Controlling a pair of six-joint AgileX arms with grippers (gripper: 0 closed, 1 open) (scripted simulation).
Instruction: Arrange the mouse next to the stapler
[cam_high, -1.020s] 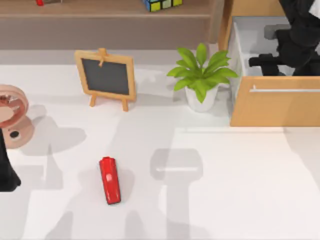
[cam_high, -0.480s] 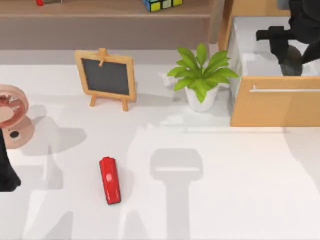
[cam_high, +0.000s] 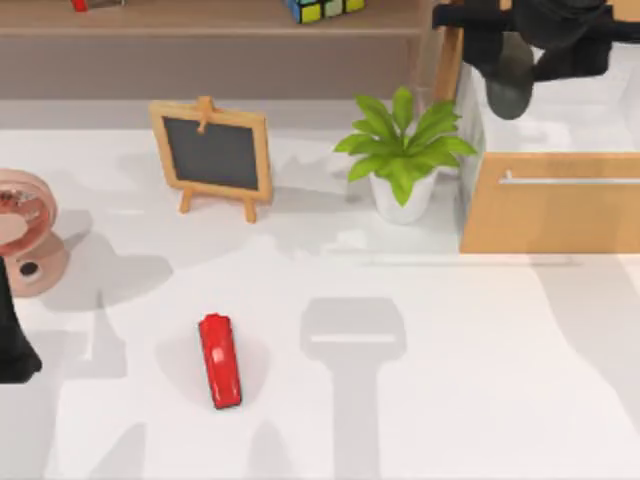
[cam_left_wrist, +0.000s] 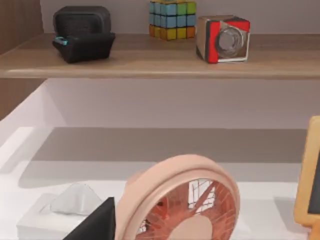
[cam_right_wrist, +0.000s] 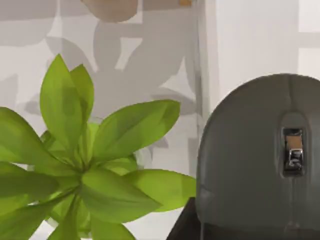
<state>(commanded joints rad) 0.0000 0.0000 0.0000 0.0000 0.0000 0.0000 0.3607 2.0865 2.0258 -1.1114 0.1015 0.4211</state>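
Note:
The red stapler lies on the white table at the front left, nothing close around it. High at the back right, the dark grey mouse hangs over the left end of the open drawer, with my right gripper shut on it. The right wrist view has the mouse up close, with the plant left of it. My left arm stays parked at the table's left edge.
A potted plant stands just left of the drawer, below the carried mouse. A small chalkboard easel is at the back, a pink fan at the far left. A shelf holds a Rubik's cube and other items.
My right gripper has risen out of the drawer with the mouse and shifted left, toward the plant. The stapler and the left arm have not moved.

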